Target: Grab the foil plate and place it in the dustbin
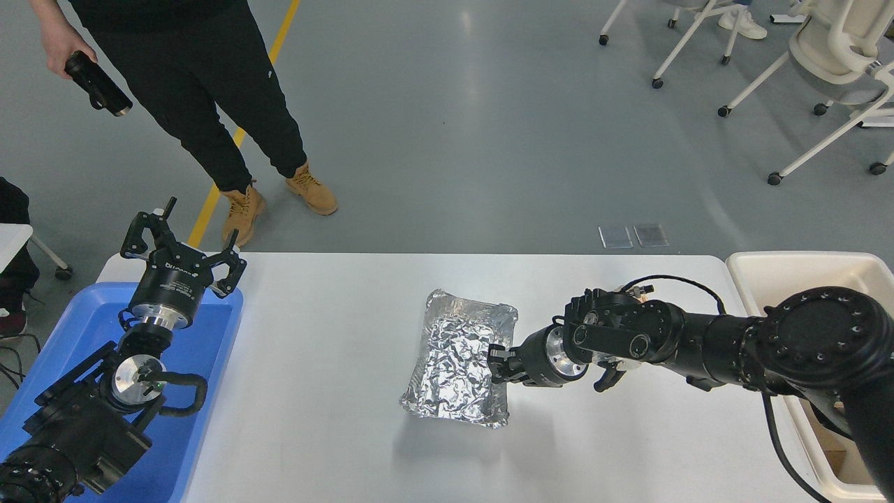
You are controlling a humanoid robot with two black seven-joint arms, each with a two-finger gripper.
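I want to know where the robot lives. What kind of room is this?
Probably a robot test lab or workshop: a bare grey floor with a yellow line, wheeled office chairs, and a person standing by.

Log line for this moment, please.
right gripper: shut on foil plate right rim | plate: lifted off table, shadow below | dustbin: right of table | left gripper: parked, open

Dustbin [782, 276] cut by the right edge, partly behind the right arm; person [188, 77] cropped at top.
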